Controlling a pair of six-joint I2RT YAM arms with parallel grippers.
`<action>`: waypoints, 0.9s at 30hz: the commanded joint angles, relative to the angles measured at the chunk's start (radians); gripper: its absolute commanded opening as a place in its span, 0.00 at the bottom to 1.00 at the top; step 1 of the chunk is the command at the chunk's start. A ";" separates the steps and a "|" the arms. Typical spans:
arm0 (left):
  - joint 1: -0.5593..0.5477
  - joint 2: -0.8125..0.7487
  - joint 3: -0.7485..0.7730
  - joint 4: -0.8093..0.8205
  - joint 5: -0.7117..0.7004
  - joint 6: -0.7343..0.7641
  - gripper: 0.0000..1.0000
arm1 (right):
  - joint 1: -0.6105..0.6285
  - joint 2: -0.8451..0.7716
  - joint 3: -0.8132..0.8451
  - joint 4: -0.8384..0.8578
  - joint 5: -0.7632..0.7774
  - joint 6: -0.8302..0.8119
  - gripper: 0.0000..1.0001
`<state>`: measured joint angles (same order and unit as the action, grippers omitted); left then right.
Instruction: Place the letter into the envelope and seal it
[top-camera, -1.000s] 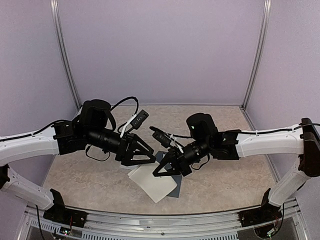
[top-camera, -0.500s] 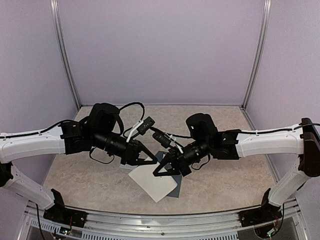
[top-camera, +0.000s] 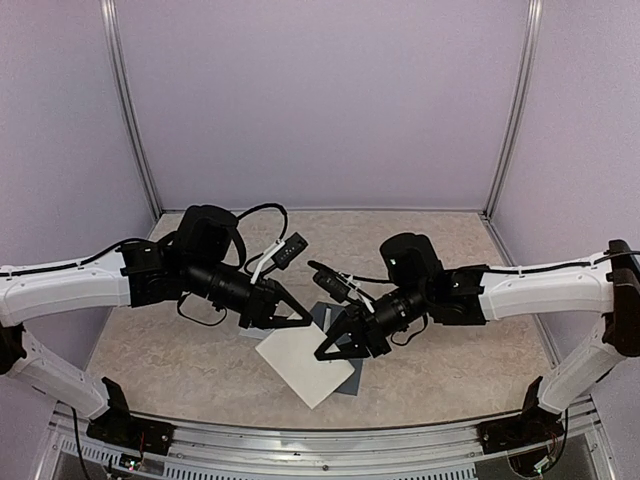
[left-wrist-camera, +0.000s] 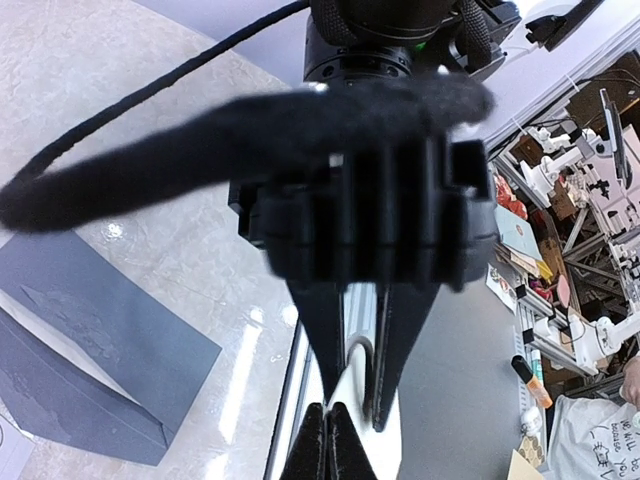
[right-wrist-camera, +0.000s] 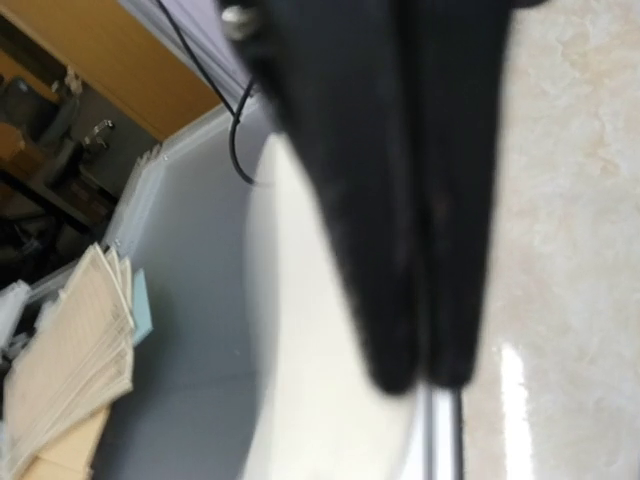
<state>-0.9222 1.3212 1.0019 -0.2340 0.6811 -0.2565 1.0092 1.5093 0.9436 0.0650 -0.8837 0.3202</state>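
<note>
letter (top-camera: 305, 372) thin, floppy, creases easy, so grab by edge. left fingers (top-camera: 297, 316) pinching its corner; right fingers (top-camera: 336, 344) just beside, can't tell grip.

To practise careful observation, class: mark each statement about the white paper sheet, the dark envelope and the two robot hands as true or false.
1. The white paper sheet overlaps the dark slate blue-grey paper envelope. True.
2. The sheet is tucked fully inside the envelope. False: it is outside, in plain view.
3. The left hand has its fingers spread wide. False: they are shut, at the sheet's edge.
4. The right hand is close to the sheet. True.
</note>
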 joint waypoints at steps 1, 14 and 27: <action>0.006 -0.023 -0.008 -0.014 0.016 0.028 0.00 | -0.006 -0.054 -0.048 0.057 -0.035 0.044 0.00; 0.043 -0.053 -0.023 -0.023 0.036 0.045 0.00 | -0.016 -0.127 -0.151 0.113 -0.022 0.112 0.00; 0.041 -0.070 -0.022 -0.024 0.059 0.046 0.00 | -0.026 -0.156 -0.202 0.143 0.021 0.147 0.29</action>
<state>-0.8776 1.2789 0.9855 -0.2508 0.7280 -0.2260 0.9924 1.3876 0.7494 0.2016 -0.8684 0.4610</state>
